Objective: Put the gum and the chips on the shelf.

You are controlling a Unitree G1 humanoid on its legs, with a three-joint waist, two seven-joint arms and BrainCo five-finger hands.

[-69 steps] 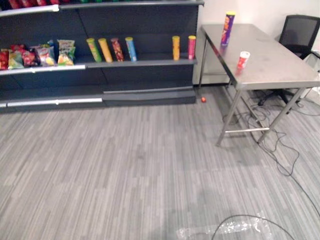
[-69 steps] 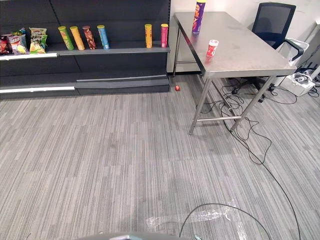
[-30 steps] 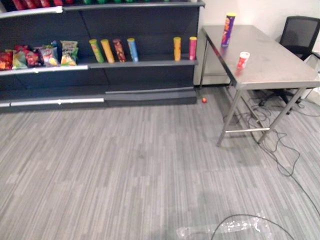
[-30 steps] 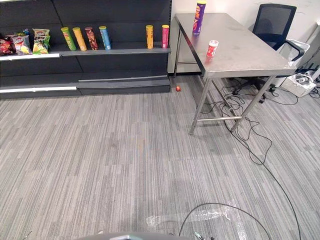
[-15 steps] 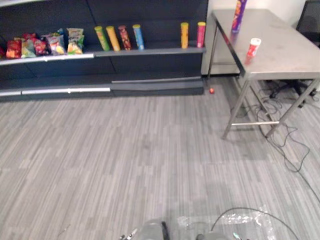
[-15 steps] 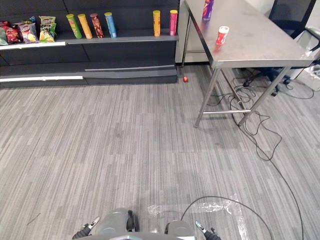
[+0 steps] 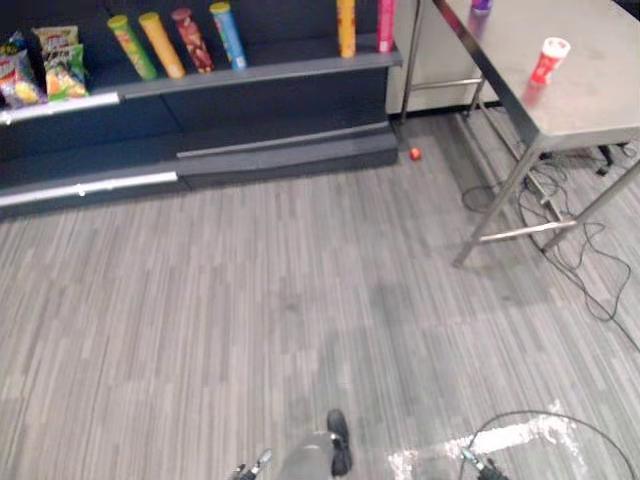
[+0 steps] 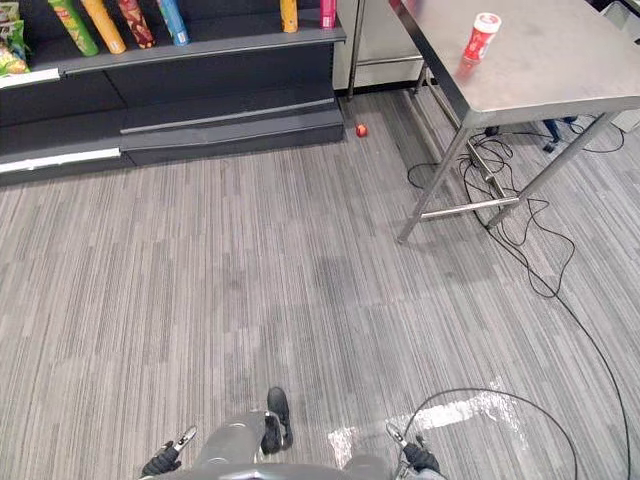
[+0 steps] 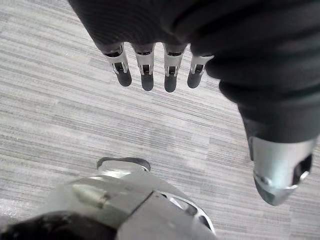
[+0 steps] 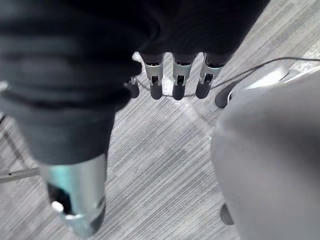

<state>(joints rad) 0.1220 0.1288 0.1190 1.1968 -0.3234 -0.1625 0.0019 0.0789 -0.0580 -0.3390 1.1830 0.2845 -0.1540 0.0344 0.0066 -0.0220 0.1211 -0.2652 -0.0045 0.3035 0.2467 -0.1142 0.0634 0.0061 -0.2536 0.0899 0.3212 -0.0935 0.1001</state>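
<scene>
The gum, a small red-and-white tub [image 7: 551, 60], stands on the steel table [image 7: 590, 100] at the right. At the view's top edge, further back on that table, the base of the purple chips can [image 7: 481, 5] shows. The dark shelf [image 7: 260, 72] runs along the back left. My left hand [image 9: 145, 70] hangs over the carpet with straight fingers and holds nothing. Over the floor, my right hand [image 10: 177, 77] is also open and empty. Both hands are low by my sides, far from the table; their tips show at the bottom edge [image 8: 165, 463] [image 8: 415, 458].
Several chips cans [image 7: 185, 40] and snack bags [image 7: 40, 65] stand on the board above the shelf's lowest one. A small red ball [image 7: 414, 153] lies on the carpet between shelf and table. Black cables [image 8: 530, 250] trail under and beside the table's legs.
The camera has tipped down and shifted, so the shelf and table sit higher in view. My hands' tips now show at the bottom edge. No object has moved.
</scene>
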